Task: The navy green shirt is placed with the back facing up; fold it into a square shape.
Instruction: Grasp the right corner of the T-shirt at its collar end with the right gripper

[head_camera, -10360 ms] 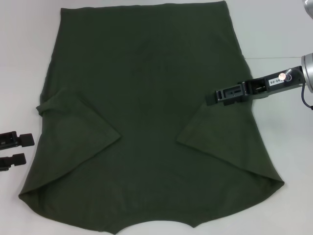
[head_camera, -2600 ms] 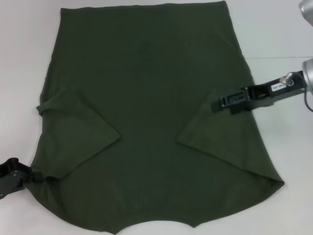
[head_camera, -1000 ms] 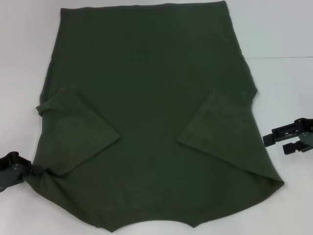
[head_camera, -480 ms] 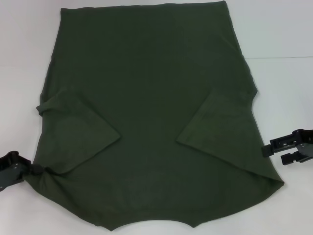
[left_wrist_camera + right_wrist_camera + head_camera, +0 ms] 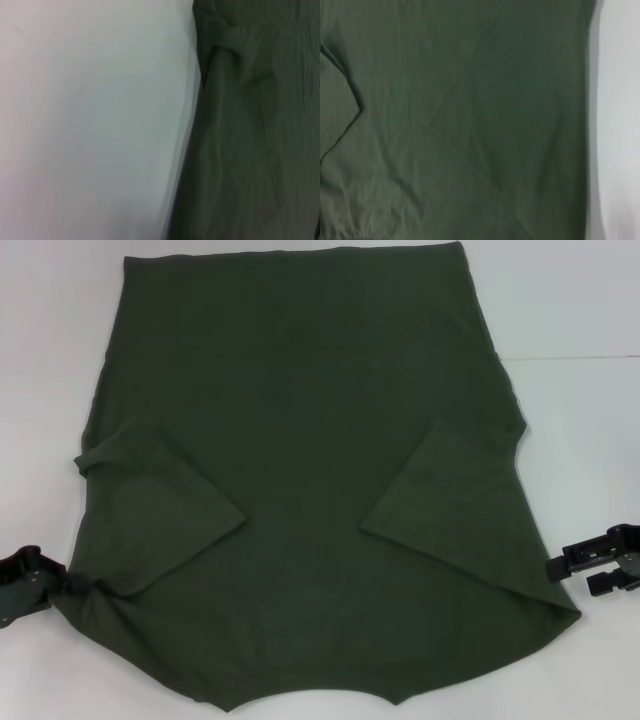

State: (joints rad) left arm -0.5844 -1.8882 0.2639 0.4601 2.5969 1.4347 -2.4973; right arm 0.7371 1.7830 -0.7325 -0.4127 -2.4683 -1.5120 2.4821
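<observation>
The white table [image 5: 580, 310] carries the navy green shirt [image 5: 300, 440], which covers most of the surface in the head view and lies flat with its plain side up. Its long axis runs from the far edge of the table toward the robot: the straight hem lies at the far end, and the shoulders with the curved neckline are at the near end, so the garment widens toward the robot. Both short sleeves are folded inward onto the body, the left sleeve [image 5: 165, 510] and the right sleeve [image 5: 450, 505] each forming a slanted flap that points toward the shirt's middle. At the near left corner the cloth is bunched into a small pucker where the left gripper [image 5: 62, 583] meets it, its fingers closed on the shirt's edge at the shoulder. The right gripper [image 5: 560, 575] sits low just beside the shirt's near right edge, its two fingers apart and holding nothing; whether a fingertip touches the cloth cannot be told. The left wrist view shows the shirt's wrinkled edge against the table.
</observation>
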